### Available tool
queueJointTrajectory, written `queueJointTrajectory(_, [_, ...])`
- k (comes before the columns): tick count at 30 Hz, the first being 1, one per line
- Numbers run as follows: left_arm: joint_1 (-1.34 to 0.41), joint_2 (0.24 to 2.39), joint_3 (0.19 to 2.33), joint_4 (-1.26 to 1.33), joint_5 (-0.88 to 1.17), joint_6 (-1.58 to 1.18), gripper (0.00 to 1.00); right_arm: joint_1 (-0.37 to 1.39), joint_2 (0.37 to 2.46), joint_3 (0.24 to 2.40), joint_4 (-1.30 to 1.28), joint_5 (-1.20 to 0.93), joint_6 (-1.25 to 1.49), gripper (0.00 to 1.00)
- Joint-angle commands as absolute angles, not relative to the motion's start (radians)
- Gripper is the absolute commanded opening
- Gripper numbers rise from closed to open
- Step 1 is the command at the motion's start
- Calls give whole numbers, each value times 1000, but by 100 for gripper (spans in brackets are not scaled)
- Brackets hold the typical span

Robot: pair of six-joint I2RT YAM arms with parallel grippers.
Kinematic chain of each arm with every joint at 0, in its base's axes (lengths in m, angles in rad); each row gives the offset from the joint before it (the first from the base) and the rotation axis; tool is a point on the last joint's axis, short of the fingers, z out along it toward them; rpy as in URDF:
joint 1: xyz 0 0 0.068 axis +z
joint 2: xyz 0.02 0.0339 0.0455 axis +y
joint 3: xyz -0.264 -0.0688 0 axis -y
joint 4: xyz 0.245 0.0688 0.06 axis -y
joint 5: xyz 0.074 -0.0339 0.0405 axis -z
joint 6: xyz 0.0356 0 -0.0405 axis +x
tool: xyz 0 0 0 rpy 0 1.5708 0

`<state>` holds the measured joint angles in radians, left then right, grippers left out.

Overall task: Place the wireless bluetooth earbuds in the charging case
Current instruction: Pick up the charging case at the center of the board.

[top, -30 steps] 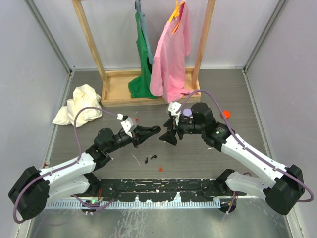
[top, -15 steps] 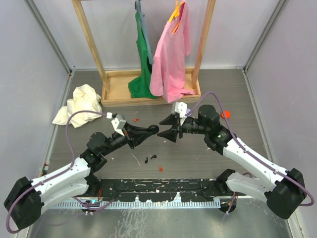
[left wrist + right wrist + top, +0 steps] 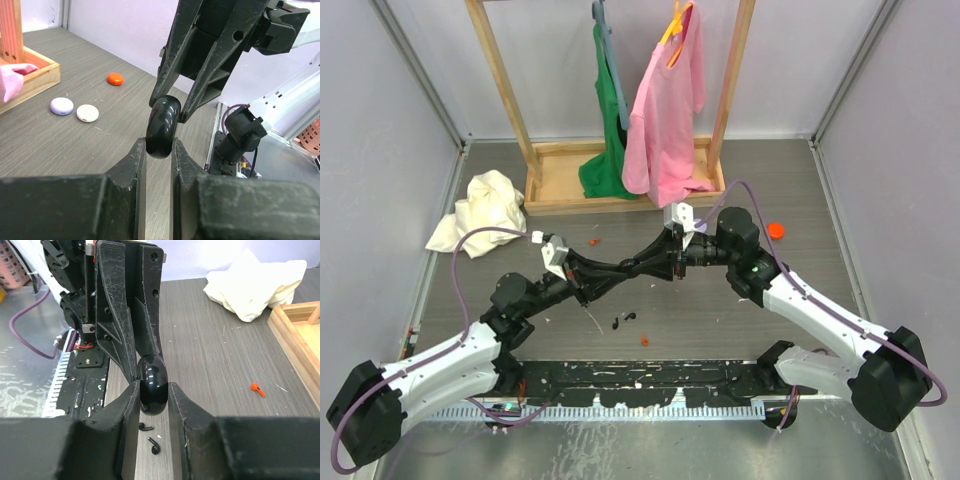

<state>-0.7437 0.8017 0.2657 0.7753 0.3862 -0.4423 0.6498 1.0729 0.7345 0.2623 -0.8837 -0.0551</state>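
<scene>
A grey, wood-grained tabletop (image 3: 820,200) sits boxed in by pale wall panels on the left, right and far sides. A wooden clothes rack (image 3: 560,165) stands along the far edge with two garments on hangers, one green (image 3: 610,130) and one pink (image 3: 665,110). One crumpled white cloth (image 3: 480,210) lies by the left edge. The near edge is taken up by the arms' bases and their black mounting rail (image 3: 640,385). The barest stretches of surface run down the right side and across the near left of the middle. The single black charging case (image 3: 162,127) is off the tabletop, held in the air over the middle. The left gripper (image 3: 159,150) has its jaws clamped on one end of the case. The right gripper (image 3: 152,390) meets it head-on, with its jaws pressed against both sides of the other end. Two black earbuds (image 3: 145,428) lie loose on the tabletop just beside each other, below the case and toward the near edge. Three small round pieces rest near the rack's right end: an orange cap (image 3: 115,78), a lilac disc (image 3: 61,105) and a white disc (image 3: 87,113). The last two touch or nearly touch. Two tiny orange-red earbuds (image 3: 644,340) dot the middle.
</scene>
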Motion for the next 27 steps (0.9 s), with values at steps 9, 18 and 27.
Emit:
queueJointTrajectory(9, [-738,732,272,811,442,-418,16,652,1099,831,200,-976,-43,3])
queueJointTrajectory(18, [-739,691,313,666,523,-316,41,653,1135,935,-21,-996,-135,1])
queueJointTrajectory(27, [-739,737,356,637,543,-285,48,664,1147,983,-121,-1001,-204,1])
